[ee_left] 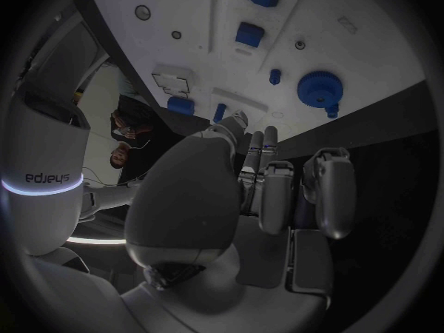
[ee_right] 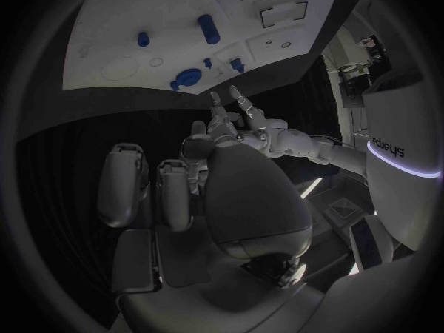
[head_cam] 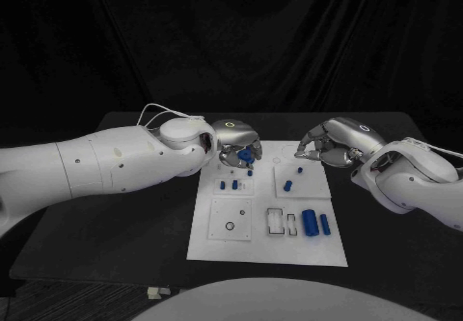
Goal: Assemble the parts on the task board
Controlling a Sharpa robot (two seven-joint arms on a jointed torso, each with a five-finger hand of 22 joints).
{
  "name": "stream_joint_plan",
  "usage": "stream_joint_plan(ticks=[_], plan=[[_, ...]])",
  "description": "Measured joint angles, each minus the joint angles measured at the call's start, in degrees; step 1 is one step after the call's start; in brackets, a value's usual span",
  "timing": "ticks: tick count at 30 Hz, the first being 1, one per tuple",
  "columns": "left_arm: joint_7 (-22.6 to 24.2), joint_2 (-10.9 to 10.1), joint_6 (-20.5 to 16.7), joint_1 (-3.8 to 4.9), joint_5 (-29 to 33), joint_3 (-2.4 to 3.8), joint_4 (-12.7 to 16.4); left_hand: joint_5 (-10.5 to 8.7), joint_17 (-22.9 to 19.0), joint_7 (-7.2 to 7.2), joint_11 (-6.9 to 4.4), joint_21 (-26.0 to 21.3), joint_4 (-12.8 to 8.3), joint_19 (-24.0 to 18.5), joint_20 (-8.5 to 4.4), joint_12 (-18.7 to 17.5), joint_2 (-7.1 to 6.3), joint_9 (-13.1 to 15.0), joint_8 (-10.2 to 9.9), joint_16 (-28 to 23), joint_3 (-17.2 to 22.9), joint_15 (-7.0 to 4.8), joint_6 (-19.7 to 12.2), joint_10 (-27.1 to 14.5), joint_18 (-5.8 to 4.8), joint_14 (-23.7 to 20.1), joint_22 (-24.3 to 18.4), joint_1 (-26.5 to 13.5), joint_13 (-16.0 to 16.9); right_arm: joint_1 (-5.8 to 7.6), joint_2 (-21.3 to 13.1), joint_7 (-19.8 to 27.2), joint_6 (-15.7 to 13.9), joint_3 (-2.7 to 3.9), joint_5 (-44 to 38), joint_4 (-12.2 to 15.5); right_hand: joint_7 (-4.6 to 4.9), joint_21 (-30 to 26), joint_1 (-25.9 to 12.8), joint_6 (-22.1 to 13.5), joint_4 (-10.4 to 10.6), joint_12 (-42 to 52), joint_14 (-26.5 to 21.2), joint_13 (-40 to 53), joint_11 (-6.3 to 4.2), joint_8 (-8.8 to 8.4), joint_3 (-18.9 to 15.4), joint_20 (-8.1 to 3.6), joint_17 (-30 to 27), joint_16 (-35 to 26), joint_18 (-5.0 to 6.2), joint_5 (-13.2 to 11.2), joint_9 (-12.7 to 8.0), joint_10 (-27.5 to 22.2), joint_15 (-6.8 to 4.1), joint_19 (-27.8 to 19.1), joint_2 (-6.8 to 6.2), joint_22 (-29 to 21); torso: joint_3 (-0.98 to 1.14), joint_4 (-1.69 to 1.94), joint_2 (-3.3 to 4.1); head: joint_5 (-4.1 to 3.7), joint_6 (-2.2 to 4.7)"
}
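Two hands hover over the far end of the task board (head_cam: 207, 247). On your left, the left hand (head_cam: 236, 144) is empty; a blue part (head_cam: 245, 155) lies beneath it on the board. It looks light, hard and smooth, so pinch its sides gently. On your right, the right hand (head_cam: 333, 146) has curled fingers; you cannot tell if it holds anything.

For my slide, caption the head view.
Left hand hovers empty over the task board; right hand hovers opposite.
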Motion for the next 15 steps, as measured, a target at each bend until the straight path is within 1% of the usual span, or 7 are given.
stream_joint_plan(ticks=[1, 4, 7, 15], plan=[[-0.4, 0.3, 0.2, 0.0, -0.6, 0.0, -0.2, 0.0, 0.0, -0.44, -0.15, 0.0, -0.3, 0.0, 0.0, 0.0, 0.0, 0.0, 0.0, -0.2, 0.0, 0.0, 0.4, 0.2, 0.0, 0.0, 0.0, 0.0, -0.1, -0.11, -0.1, 0.0, 0.0, 0.0, 0.1, 0.0, 0.0, 0.0, 0.0, 0.0, 0.0, 0.0, 0.0, 0.0, 0.0, 0.0, 0.0, 0.0, 0.0, 0.0, 0.0, 0.0, 0.0, 0.0, 0.0, 0.0, 0.0, 0.0, 0.0, 0.0, 0.0, -0.05, 0.0], [-1.4, 1.2, 0.7, -0.01, -2.8, 0.0, -0.7, -0.2, 0.0, -0.88, -0.51, -0.3, -0.5, -0.2, -0.21, -0.1, 0.18, -0.1, 0.0, -0.2, 0.1, -0.19, 0.9, 0.5, 0.0, -0.2, 0.0, -0.2, -0.4, -0.38, -0.2, 0.2, -0.2, 0.0, 0.4, 0.0, 0.0, 0.0, 0.0, 0.0, 0.0, 0.3, 0.0, 0.0, 0.0, 0.0, 0.0, 0.0, 0.0, -0.3, 0.01, 0.0, 0.0, 0.0, 0.0, 0.0, 0.0, 0.0, -0.01, 0.0, -0.01, -0.08, 0.0], [-2.4, 2.0, 1.5, -0.03, -4.6, 0.0, -1.4, 0.64, 0.0, -0.88, -0.58, -0.5, -1.0, -0.3, -0.32, -0.3, 0.23, -0.3, 0.0, -0.4, 0.6, -0.21, 0.9, 0.5, 0.0, -0.2, 0.0, -0.2, -0.7, -0.6, -0.2, 0.3, -0.2, 0.0, 0.7, 0.0, 0.21, -0.2, -0.6, -0.2, 0.0, 1.1, 0.0, 0.0, -0.01, -0.22, 0.0, 0.0, 0.0, -0.3, 0.01, 0.0, 0.0, 0.0, 0.0, 0.0, 0.0, 0.0, -0.01, 0.0, -0.02, -0.09, 0.0], [-4.2, 3.5, 3.9, -0.27, -7.3, 0.01, -2.7, 0.66, 0.0, -0.88, -0.72, -1.3, -1.2, -0.5, -0.47, -0.7, 0.23, -0.4, 0.0, -0.7, 0.4, -0.2, 0.9, 0.3, 0.0, -0.2, 0.0, -0.2, -0.9, -0.96, -0.3, 0.6, -0.3, 0.0, 1.2, 0.0, 0.21, -0.5, -0.6, -0.2, 0.0, 2.4, 0.0, 0.0, -0.09, -0.22, 0.3, 0.0, 0.0, -0.7, 0.01, 0.0, 0.0, -0.1, 0.01, 0.0, 0.0, 0.0, -0.01, 0.0, -0.03, 0.01, 0.0]])
